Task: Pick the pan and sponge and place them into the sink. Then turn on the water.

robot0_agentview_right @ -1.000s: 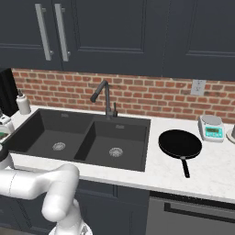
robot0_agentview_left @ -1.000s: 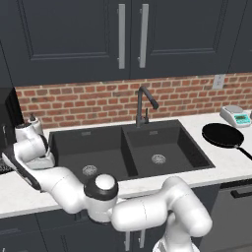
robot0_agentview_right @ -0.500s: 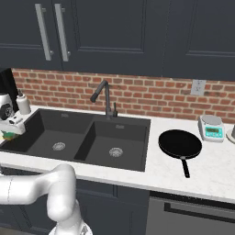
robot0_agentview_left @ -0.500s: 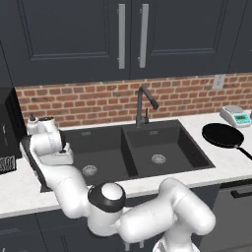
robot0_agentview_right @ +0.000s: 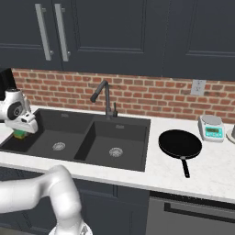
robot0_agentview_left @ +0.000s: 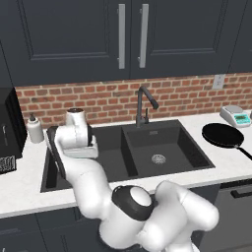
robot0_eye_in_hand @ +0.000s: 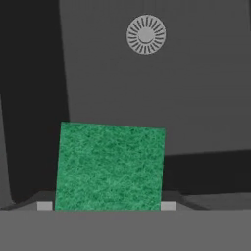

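Note:
My gripper (robot0_agentview_right: 20,131) is shut on the green sponge (robot0_agentview_right: 20,134) and holds it above the left basin of the black sink (robot0_agentview_right: 121,133). In the hand view the sponge (robot0_eye_in_hand: 110,166) sits between the fingertips (robot0_eye_in_hand: 44,206), with the basin floor (robot0_eye_in_hand: 196,98) and its round drain (robot0_eye_in_hand: 146,35) below. From the left base camera the white hand (robot0_agentview_left: 81,140) hangs over the left side of the sink (robot0_agentview_left: 162,125). The black pan (robot0_agentview_left: 222,135) (robot0_agentview_right: 180,143) rests on the counter right of the sink. No stream comes from the faucet (robot0_agentview_left: 142,106) (robot0_agentview_right: 105,96).
A white soap bottle (robot0_agentview_left: 34,129) and a black appliance (robot0_agentview_left: 7,133) stand on the counter left of the sink. A small scale (robot0_agentview_left: 235,115) (robot0_agentview_right: 211,127) sits behind the pan. A brick wall and dark cabinets rise behind the counter.
The arm has swung right, from the counter at the left, carrying the sponge out over the left basin. The pan has not moved.

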Robot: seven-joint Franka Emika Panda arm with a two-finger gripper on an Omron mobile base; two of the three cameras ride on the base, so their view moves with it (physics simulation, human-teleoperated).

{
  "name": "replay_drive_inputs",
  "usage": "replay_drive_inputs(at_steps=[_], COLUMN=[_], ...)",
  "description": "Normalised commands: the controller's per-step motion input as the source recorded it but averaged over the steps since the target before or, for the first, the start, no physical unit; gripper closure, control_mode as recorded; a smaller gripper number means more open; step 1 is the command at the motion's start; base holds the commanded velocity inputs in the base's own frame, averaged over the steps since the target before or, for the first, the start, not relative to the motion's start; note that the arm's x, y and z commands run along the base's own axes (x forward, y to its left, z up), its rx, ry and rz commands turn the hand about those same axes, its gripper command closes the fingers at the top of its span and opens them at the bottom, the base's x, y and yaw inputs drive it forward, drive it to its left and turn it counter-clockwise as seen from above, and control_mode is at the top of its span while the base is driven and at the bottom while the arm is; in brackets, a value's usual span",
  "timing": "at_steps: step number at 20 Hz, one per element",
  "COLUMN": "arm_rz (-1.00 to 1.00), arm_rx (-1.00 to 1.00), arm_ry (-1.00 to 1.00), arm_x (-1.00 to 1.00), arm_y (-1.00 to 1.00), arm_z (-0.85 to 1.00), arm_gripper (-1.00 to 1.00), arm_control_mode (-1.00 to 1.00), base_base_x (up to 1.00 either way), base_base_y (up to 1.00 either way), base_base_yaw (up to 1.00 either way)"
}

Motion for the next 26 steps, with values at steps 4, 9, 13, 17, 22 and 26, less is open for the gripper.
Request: replay_drive_inputs(at_steps=[4, 9, 13, 17, 22, 26], arm_rz=[0.00, 0.00, 0.00, 0.00, 0.00, 0.00], arm_rx=[0.00, 0.00, 0.00, 0.00, -0.01, 0.00], arm_ry=[0.00, 0.00, 0.00, 0.00, 0.00, 0.00], arm_x=[-0.38, -0.68, -0.82, -0.61, -0.32, -0.09], arm_y=[-0.95, -1.00, -1.00, -1.00, -0.98, -1.00], arm_z=[0.77, 0.32, 0.02, 0.14, 0.38, 0.49], arm_gripper=[1.00, 1.00, 1.00, 1.00, 1.00, 1.00], arm_control_mode=[-1.00, -1.00, -1.00, -1.00, -1.00, -1.00], base_base_x=[0.00, 0.00, 0.00, 0.00, 0.00, 0.00], base_base_y=[0.00, 0.00, 0.00, 0.00, 0.00, 0.00], base_base_yaw=[0.00, 0.00, 0.00, 0.00, 0.00, 0.00])
